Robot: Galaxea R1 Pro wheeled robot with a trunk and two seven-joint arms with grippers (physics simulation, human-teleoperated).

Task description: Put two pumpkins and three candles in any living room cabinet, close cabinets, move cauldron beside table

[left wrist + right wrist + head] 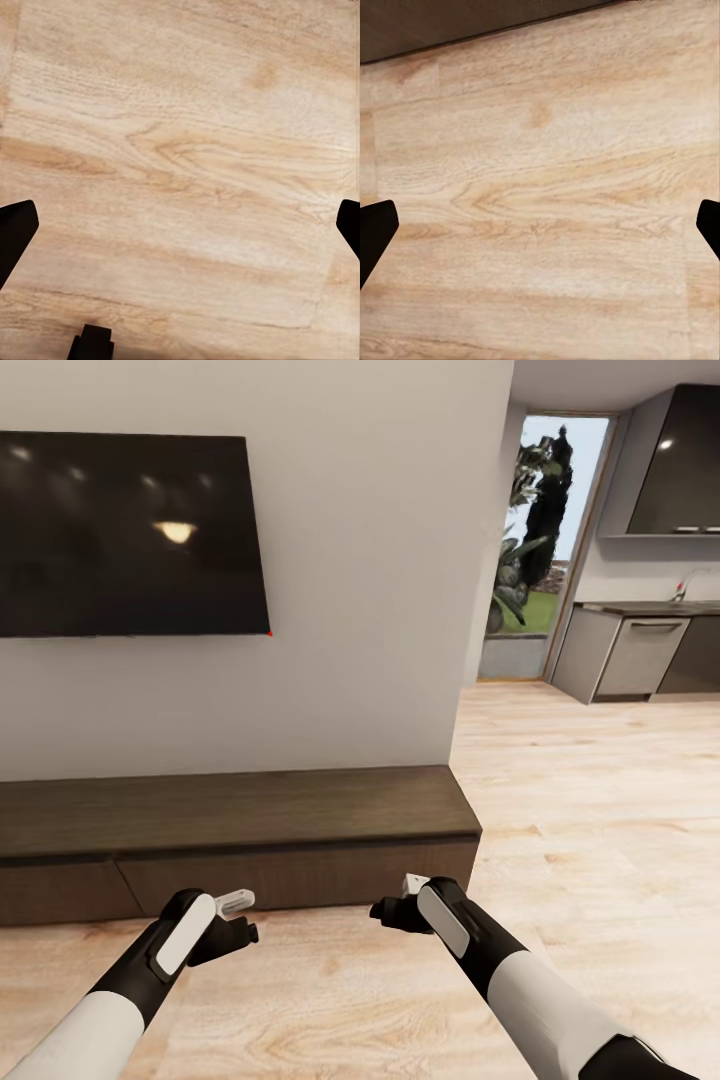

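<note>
1 cabinet (240, 830), long, low and dark brown, stands against the white wall (370, 560) under 1 black wall screen (130, 535). 2 of its flat drawer fronts show, both flush and closed, and its top is bare. Both arms reach forward over the wooden floor (590, 790) in front of the cabinet's front edge. The left gripper (232, 925) and the right gripper (392, 910) each have their 2 fingers spread wide and hold nothing, with only floor planks between the tips. Beyond the wall's right corner are grey kitchen units (640, 655) and a glass door (545, 530).
</note>
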